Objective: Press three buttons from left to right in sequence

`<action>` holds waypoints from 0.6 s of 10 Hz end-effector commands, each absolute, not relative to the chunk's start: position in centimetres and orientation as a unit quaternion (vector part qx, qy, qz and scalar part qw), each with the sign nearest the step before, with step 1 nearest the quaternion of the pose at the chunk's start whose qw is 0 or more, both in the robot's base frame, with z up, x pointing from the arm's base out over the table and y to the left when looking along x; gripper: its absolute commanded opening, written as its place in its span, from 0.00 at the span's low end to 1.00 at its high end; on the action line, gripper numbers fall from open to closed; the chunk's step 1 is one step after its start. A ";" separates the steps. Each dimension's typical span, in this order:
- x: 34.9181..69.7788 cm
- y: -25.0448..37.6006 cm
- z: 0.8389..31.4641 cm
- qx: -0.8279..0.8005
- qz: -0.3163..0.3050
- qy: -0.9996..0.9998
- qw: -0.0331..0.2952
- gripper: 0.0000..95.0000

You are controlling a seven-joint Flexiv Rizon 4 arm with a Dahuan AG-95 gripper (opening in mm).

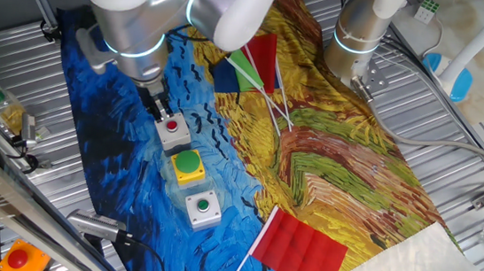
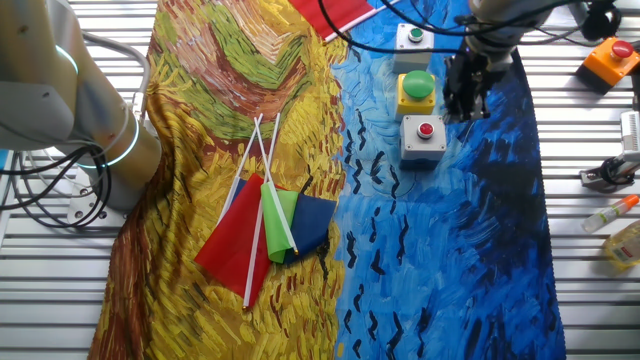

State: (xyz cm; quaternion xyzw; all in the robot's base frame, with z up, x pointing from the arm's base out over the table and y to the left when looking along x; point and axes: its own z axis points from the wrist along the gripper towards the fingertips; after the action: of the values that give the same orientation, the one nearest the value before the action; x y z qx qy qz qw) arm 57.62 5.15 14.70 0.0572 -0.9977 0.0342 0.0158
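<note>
Three button boxes (image 1: 187, 166) in one row | claw (image 1: 159, 107) beside grey-red box (image 1: 172, 131) | grip unclear

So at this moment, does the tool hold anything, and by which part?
Nothing is held. The tool hangs just beside the grey box with the red button, with nothing between its fingers.

The gripper (image 2: 466, 93) hangs near the far right corner of the tabletop, just right of the yellow box with the large green button (image 2: 417, 89), fingertips dark against the blue cloth (image 2: 450, 250); whether they are apart cannot be told. The 3 boxes stand in a line toward the far edge: grey box with the small red button (image 2: 424, 137) nearest, yellow in the middle, grey box with the small green button (image 2: 412, 37) farthest. An orange box (image 2: 612, 61) sits at the right edge. Flags (image 2: 265, 228) lie on the yellow cloth, left of center.
</note>
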 end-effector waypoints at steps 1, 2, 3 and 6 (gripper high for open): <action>58.1 5.5 14.8 0.059 0.028 -0.998 0.021 0.00; 58.2 5.6 14.7 0.061 0.031 -0.997 0.021 0.00; 58.1 5.5 14.8 0.063 0.033 -0.997 0.017 0.00; 58.0 5.4 14.7 0.055 0.030 -0.998 0.011 0.00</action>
State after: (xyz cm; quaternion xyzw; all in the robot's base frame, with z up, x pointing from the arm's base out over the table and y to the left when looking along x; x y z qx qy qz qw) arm 57.59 5.23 14.85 0.0554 -0.9980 0.0301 0.0068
